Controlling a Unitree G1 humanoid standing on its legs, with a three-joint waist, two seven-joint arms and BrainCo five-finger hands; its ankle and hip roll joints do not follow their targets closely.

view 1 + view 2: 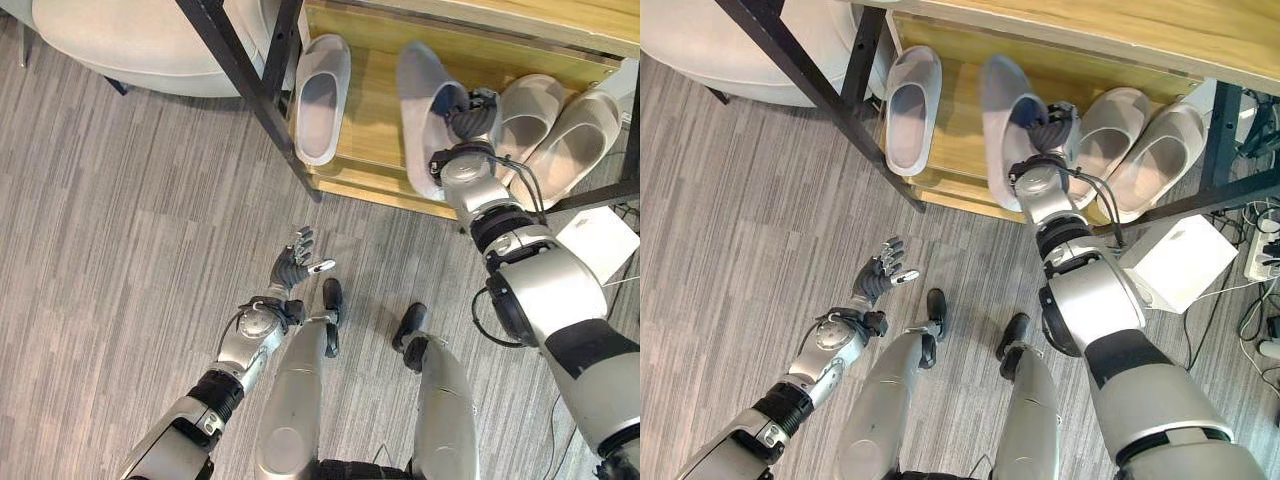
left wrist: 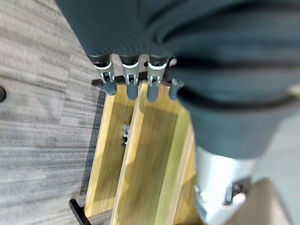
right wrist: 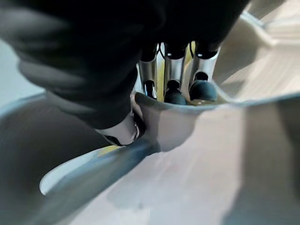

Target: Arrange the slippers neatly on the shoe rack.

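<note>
A wooden shoe rack (image 1: 375, 120) with black metal legs stands ahead of me. One grey slipper (image 1: 320, 98) lies at the left end of its low shelf. Two beige slippers (image 1: 560, 135) lie side by side at the right end. My right hand (image 1: 470, 118) is shut on another grey slipper (image 1: 420, 110), thumb and fingers pinching its rim, as the right wrist view shows with the slipper's rim (image 3: 154, 126). That slipper hangs tilted over the middle of the shelf. My left hand (image 1: 292, 265) hovers low over the floor in front of the rack, fingers relaxed and holding nothing.
A slanted black rack leg (image 1: 250, 85) crosses in front of the shelf's left end. A pale rounded seat (image 1: 130, 45) stands at the back left. A white box (image 1: 598, 240) sits on the floor to the right of the rack.
</note>
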